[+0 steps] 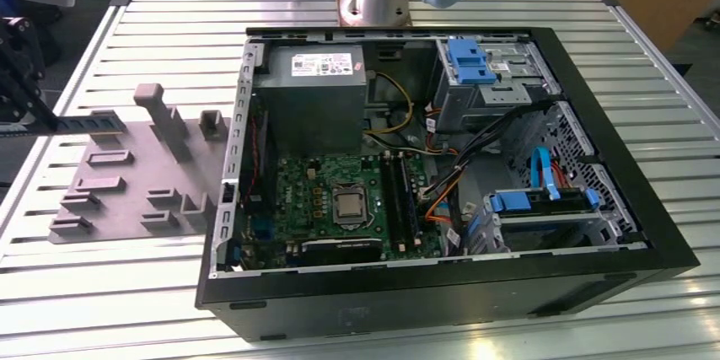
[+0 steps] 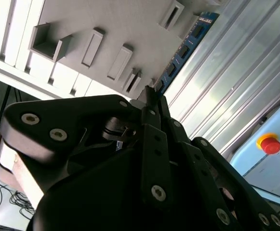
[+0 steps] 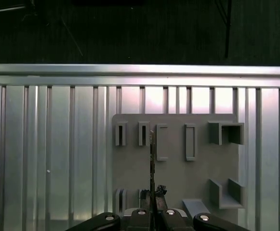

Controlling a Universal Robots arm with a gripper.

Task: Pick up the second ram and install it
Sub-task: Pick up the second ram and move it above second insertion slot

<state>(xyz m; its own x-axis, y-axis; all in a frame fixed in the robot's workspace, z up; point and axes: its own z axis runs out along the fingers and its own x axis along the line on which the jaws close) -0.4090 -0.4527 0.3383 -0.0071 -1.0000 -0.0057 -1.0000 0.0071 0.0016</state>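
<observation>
Because the memory stick [image 2: 183, 49], clamped near its middle in the gripper's [image 3: 153, 191] fingers over the grey fixture [image 3: 178, 178], looks light, stiff and fragile, gripping clear of its chips seems wise.

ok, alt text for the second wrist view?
The gripper is shut on the middle of the second ram, a thin stick with black chips held above the grey fixture and slatted table. A red button sits beyond the table.
</observation>
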